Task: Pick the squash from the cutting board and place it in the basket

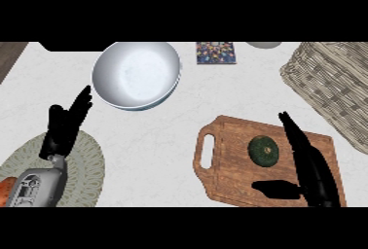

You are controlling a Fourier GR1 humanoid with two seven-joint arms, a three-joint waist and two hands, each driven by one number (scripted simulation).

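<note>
The squash (263, 150) lies on the cutting board (233, 180), lower right; nothing is done yet. The right hand (305, 158) hovers beside it, fingers straight, thumb spread. The basket (330, 87) waits upper right.

No legible text, labels, brands or nos. anywhere, small patterned card (216, 52) at counter's far edge maybe printed, pattern only, nothing readable

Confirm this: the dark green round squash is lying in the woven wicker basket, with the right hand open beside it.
Not quite. The head view shows the dark green round squash lying on the wooden cutting board, not in the woven wicker basket. The right hand is indeed open beside it.
</note>
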